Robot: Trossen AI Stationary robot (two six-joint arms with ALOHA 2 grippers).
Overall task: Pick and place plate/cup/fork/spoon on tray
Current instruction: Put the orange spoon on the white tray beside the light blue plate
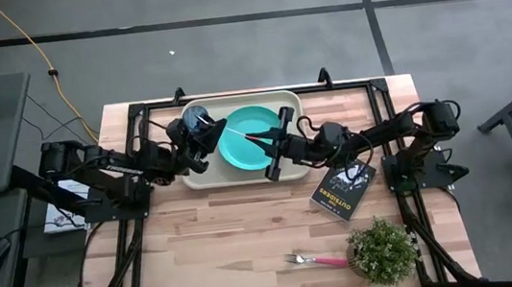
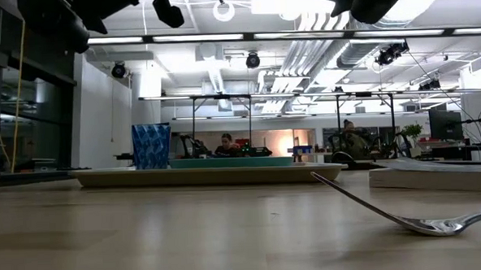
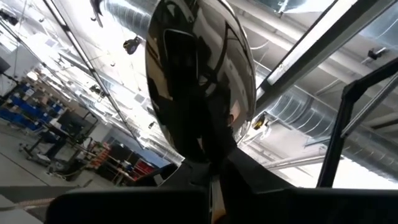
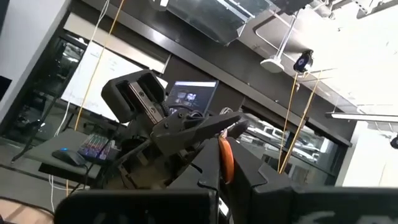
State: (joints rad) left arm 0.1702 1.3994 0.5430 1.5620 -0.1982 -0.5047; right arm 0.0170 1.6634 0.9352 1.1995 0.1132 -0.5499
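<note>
The cream tray (image 1: 204, 178) lies at the table's far middle, with the turquoise plate (image 1: 242, 150) flat on it and the blue cup (image 1: 197, 119) upright at its left end. The spoon (image 1: 247, 136) hangs in the air over the plate, between my two grippers. My left gripper (image 1: 216, 133) is shut on its bowl end, and my right gripper (image 1: 271, 145) is shut on its orange handle. The fork (image 1: 313, 260) lies flat on the table near the front, its pinkish handle pointing right. In the low view the cup (image 2: 151, 147) and plate (image 2: 229, 161) sit on the tray (image 2: 202, 176). My left gripper pinches the spoon at its neck (image 3: 213, 177), just below the silver bowl (image 3: 199, 81), between its two fingers. It comes from the table's left, tilted upward. The spoon is lifted clear above the plate. My right gripper pinches the spoon's orange handle (image 4: 225, 158) between its two fingers, near the handle's free end. It comes roughly level from the table's right, along the spoon. The spoon is clear of the plate and tray.
A black book (image 1: 343, 190) lies right of the tray. A small potted plant (image 1: 382, 250) stands near the front right, beside the fork's handle. Bare wood spans the table's near left and middle. People and equipment show far behind the table in the low view.
</note>
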